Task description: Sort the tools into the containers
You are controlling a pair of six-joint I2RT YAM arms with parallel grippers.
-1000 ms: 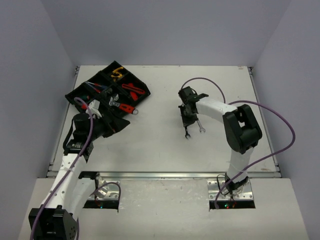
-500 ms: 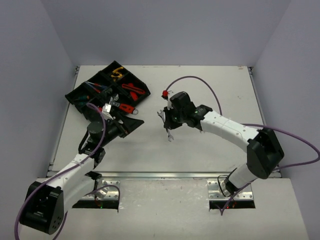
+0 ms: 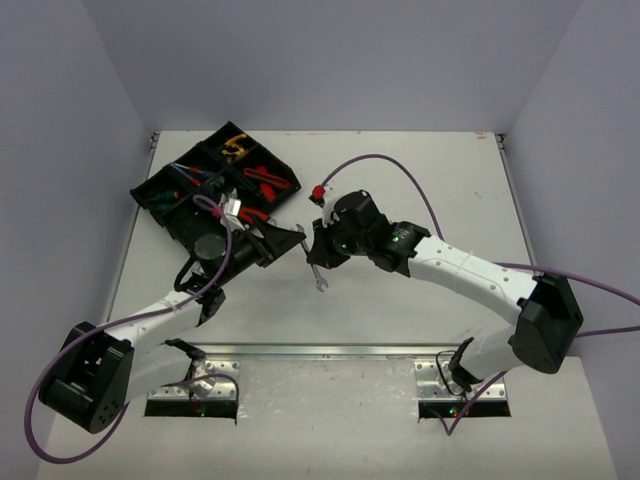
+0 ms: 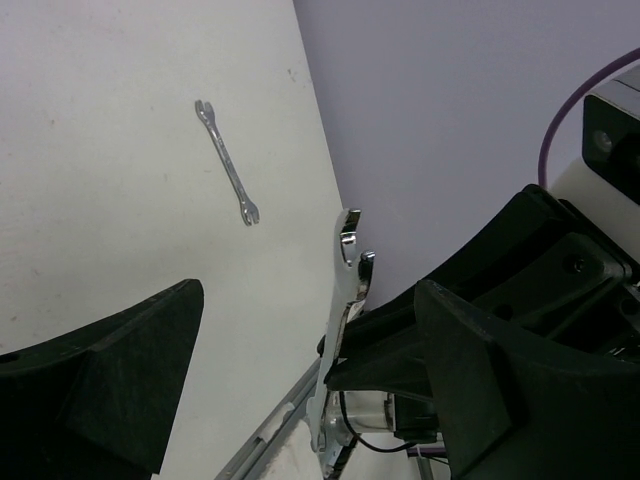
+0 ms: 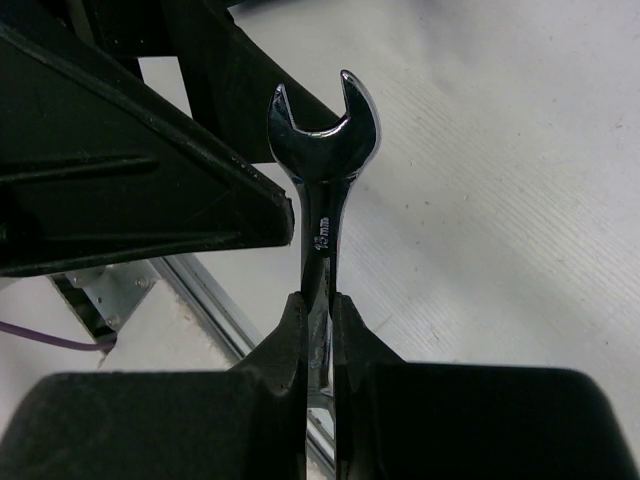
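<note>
Spreading across most of the overhead view, the white table [image 3: 400,170] carries the black divided tray [image 3: 152,193] in its upper left, with red and yellow tools [image 3: 268,180] lying in its compartments. The left arm [image 3: 150,320] stretches up from the lower left and the right arm [image 3: 460,265] sweeps in from the lower right, so the two meet near the middle of the frame, just right of the tray's near corner. That meeting reads as a handover: the tray lies on the left arm's side, so passing the piece across looks the sensible way to get it there. The left gripper [image 4: 300,295] has its jaws spread wide with nothing in them, seemingly ready to receive. The right gripper [image 5: 318,300] has its jaws clamped on the shank of a silver spanner [image 5: 320,200], gripping low so that the upper shank and open-ended head stick out free for the other gripper to take. In the left wrist view that head stands upright in the gap between the spread jaws, closer to the one at the right of the frame and apparently touching neither; how deep it sits is unclear. A second spanner [image 4: 228,162] lies flat on the table in the upper left of that view, well apart from both grippers and not yet sorted.
</note>
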